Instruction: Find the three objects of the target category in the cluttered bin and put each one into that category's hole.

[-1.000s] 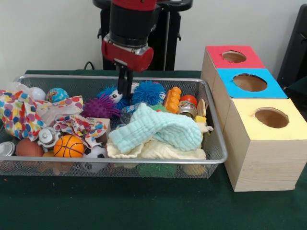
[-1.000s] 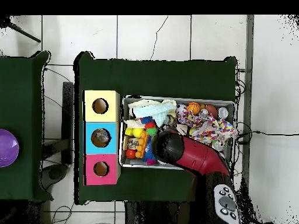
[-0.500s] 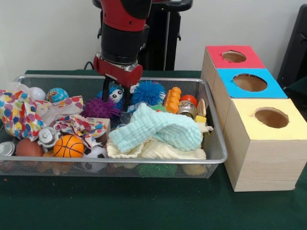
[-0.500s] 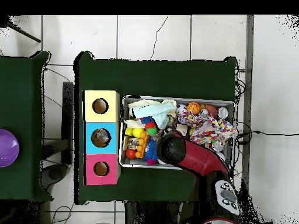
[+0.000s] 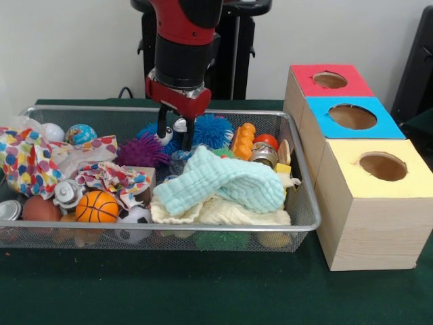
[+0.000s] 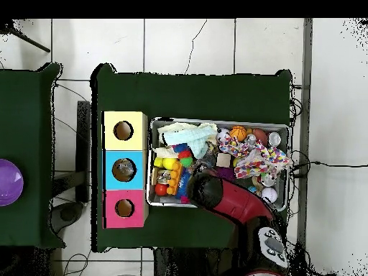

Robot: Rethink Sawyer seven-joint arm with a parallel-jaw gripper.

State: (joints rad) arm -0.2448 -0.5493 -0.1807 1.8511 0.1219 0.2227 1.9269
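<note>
spiky rubber balls, three counted, two blue (image 5: 211, 128) and one purple (image 5: 140, 152), are sitting at the back of the wire mesh bin (image 5: 298, 196), where the red and black gripper (image 5: 174, 133) is hanging spread over a small black-and-white ball (image 5: 180, 124). three wooden boxes, red-topped (image 5: 329, 80), blue-topped (image 5: 352, 116) and yellow-topped (image 5: 382, 168), are lining the green cloth table (image 5: 203, 291).

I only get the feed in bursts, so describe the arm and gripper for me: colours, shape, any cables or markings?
The arm is a thick round column, red above, with a black band below. Under that sits a red collar with a pale metal edge. The gripper has two thin black fingers. No cables or markings show on it. From overhead the arm is a red and black tube.
</note>
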